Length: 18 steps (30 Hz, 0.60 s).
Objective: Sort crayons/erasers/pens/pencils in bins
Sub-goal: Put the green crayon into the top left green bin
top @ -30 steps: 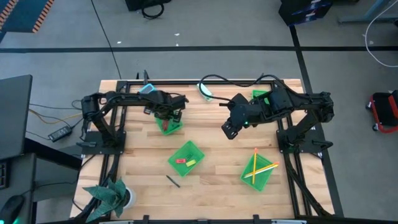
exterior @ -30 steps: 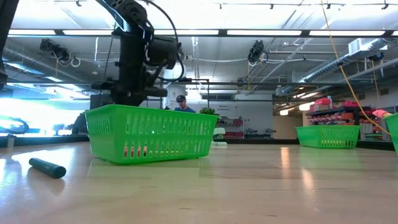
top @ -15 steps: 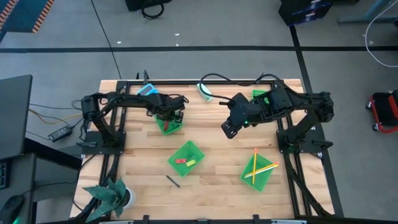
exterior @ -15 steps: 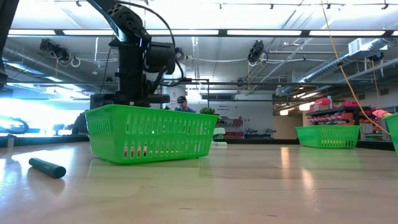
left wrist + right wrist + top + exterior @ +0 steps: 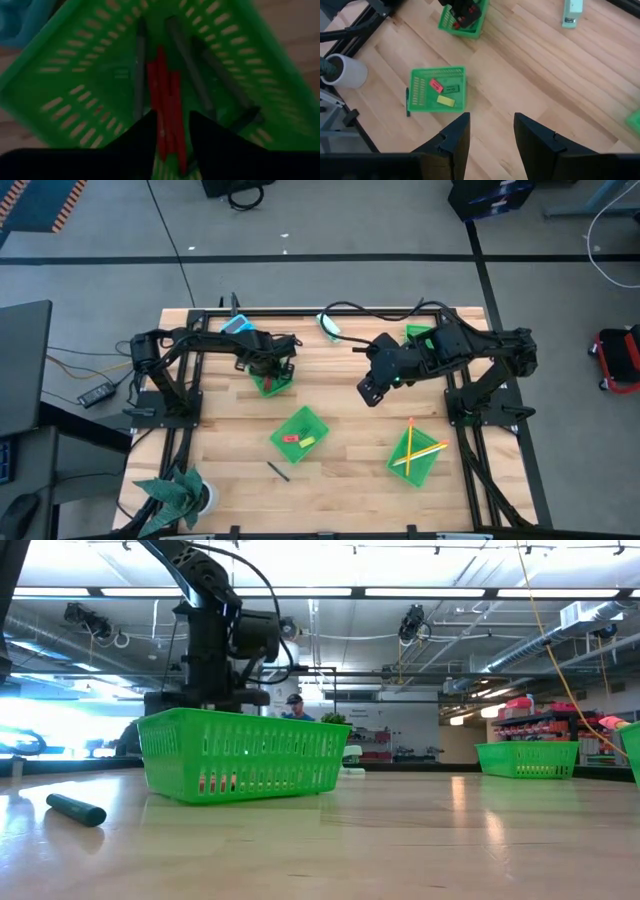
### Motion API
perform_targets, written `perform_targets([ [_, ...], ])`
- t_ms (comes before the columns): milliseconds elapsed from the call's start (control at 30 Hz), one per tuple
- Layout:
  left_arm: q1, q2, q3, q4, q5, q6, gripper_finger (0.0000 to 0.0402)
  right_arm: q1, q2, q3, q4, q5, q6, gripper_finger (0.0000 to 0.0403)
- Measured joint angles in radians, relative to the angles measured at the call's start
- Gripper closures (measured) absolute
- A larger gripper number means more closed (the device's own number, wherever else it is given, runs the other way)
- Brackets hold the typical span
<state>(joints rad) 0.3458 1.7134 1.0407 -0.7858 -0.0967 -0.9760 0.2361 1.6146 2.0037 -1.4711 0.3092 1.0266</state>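
Pale wooden slatted table point(image 5: 340, 405) under me, black frame rails along both sides. Potted spiky green plant point(image 5: 180, 492) at the near left corner; blue calculator point(image 5: 237, 324) at the far edge, just beside my left arm; teal-and-white block point(image 5: 329, 326) further along that edge.

Four shallow bright-green plastic bins. Far-left bin point(image 5: 271, 380) — my left gripper point(image 5: 272, 367) is down inside it, fingers parted, nothing between them; the wrist view shows red crayons point(image 5: 165, 100) and dark sticks point(image 5: 139, 65) lying on its slotted floor just past my fingertips point(image 5: 145, 135). The arm hides most of this bin from above.

Middle bin point(image 5: 300, 433) holds the small erasers point(image 5: 298, 440) — pink-red, green, yellow. Near-right bin point(image 5: 417, 455) holds long yellow and orange pencils point(image 5: 415, 448). Far-right bin point(image 5: 419, 333) sits partly under my right arm.

Right gripper point(image 5: 370, 388) hangs over bare table, fingers apart, empty.

One short dark stick point(image 5: 278, 471) lies loose on the wood near the middle bin.
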Motion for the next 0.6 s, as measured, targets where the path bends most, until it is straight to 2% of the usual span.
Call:
perform_targets([
  [133, 0.0, -0.005, 0.05, -0.066, 0.001, 0.041, 0.0245, 0.013, 0.0, 0.0, 0.0, 0.0, -0.005, 0.0245],
  [267, -0.019, -0.03, 0.167, -0.128, -0.001, 0.231, 0.0224, 0.031, 0.0, 0.0, -0.001, 0.001, -0.006, 0.0245],
  [467, -0.133, -0.116, 0.338, -0.167, -0.006, 0.431, 0.0228, 0.063, 0.0, 0.0, -0.042, 0.003, -0.034, 0.0245],
  [600, -0.238, -0.159, 0.39, -0.172, -0.018, 0.411, 0.024, 0.082, 0.0, 0.0, -0.102, 0.004, -0.026, 0.0245],
])
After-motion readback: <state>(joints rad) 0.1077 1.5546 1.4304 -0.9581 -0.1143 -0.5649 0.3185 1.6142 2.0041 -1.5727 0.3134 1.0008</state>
